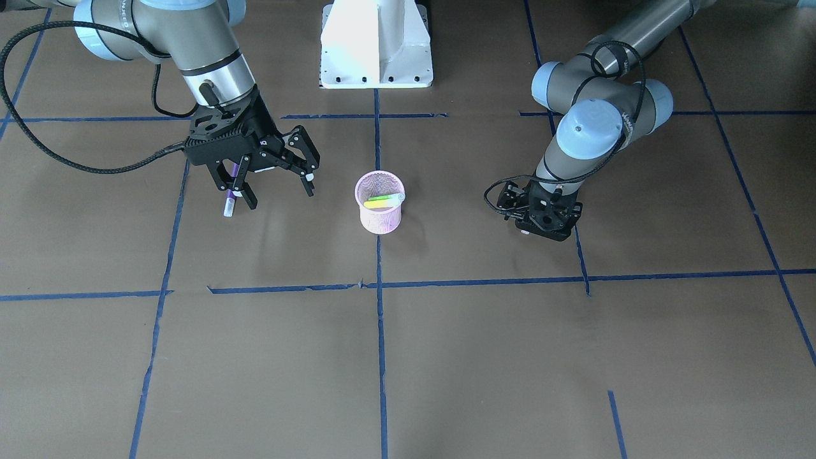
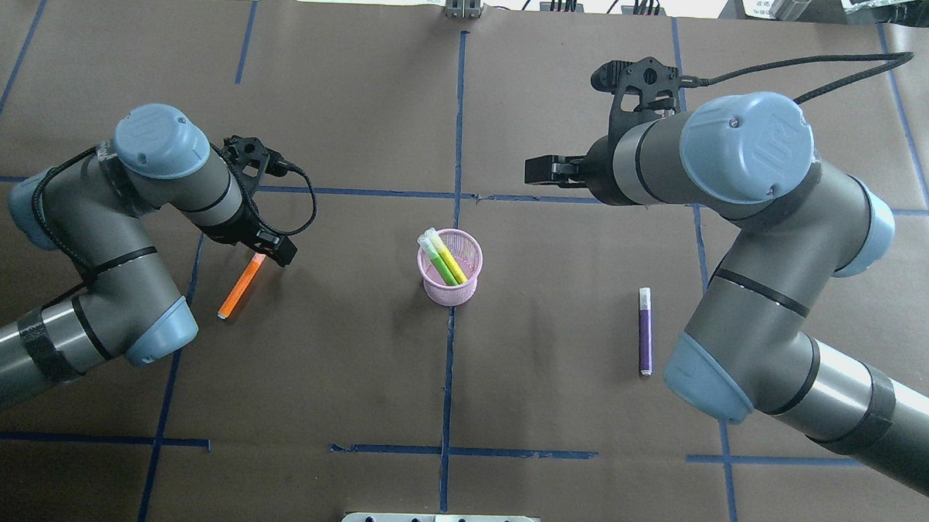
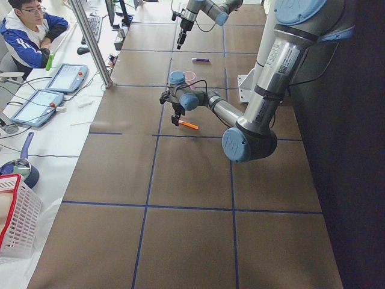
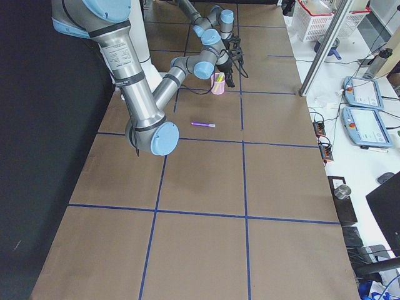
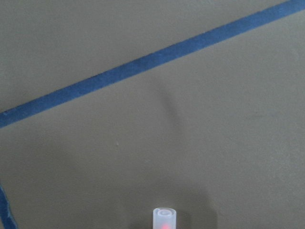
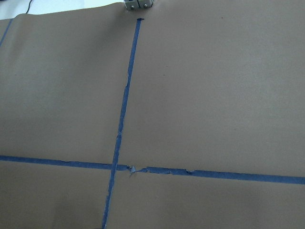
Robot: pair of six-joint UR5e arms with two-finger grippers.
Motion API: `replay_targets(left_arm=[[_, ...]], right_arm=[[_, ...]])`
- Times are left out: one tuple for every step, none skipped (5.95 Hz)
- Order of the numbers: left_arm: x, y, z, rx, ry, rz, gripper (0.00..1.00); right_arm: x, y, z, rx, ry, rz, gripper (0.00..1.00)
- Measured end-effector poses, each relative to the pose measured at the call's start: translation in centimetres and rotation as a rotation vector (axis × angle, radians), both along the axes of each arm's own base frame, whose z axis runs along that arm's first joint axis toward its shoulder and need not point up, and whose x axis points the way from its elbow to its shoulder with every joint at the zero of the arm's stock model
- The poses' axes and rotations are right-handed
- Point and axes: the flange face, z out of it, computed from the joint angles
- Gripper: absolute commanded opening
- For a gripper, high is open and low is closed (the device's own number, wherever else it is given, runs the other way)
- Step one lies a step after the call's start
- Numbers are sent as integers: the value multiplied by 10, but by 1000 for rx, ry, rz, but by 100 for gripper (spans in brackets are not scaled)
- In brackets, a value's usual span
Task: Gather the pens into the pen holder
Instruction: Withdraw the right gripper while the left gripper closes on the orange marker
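The pink mesh pen holder (image 2: 464, 286) stands at the table's middle, also in the front view (image 1: 380, 220), with a green and a yellow pen inside. The orange pen (image 2: 239, 288) lies on the table. Its far end is under my left gripper (image 2: 273, 250), which is down at the table over it. The pale cap (image 5: 164, 219) shows in the left wrist view. The fingers are open, so they do not grip it. The purple pen (image 2: 645, 333) lies alone on the right. My right gripper (image 1: 279, 191) hangs open and empty above the table, beyond the purple pen (image 1: 229, 194).
Brown table cover with blue tape lines (image 2: 450, 345). The robot's white base (image 1: 376, 44) stands at the near edge. An operator and tablets (image 3: 36, 102) sit past the table's far side. A white basket (image 3: 15, 223) stands off the table's end.
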Motion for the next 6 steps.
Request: replay_targets(left_arm=[[0,0,1,2,-1,2,86],[0,0,2,3,-2,4,86],[-1,1,3,3,-3,4,86],[0,1,4,2,-4,5,86],[0,1,5,1,-6,5,86],[2,3,7,-1,-8,9,85]], right_arm=[[2,-1,0,-4,-3,-3,100],[3,-2,0,-6,-4,-5,100],[4,-3,0,-7,-5,-6,100],[4,-3,0,-8,-6,-6,100],[5,-3,0,-8,-6,-6,100],[5,-3,0,-8,-6,-7,100]])
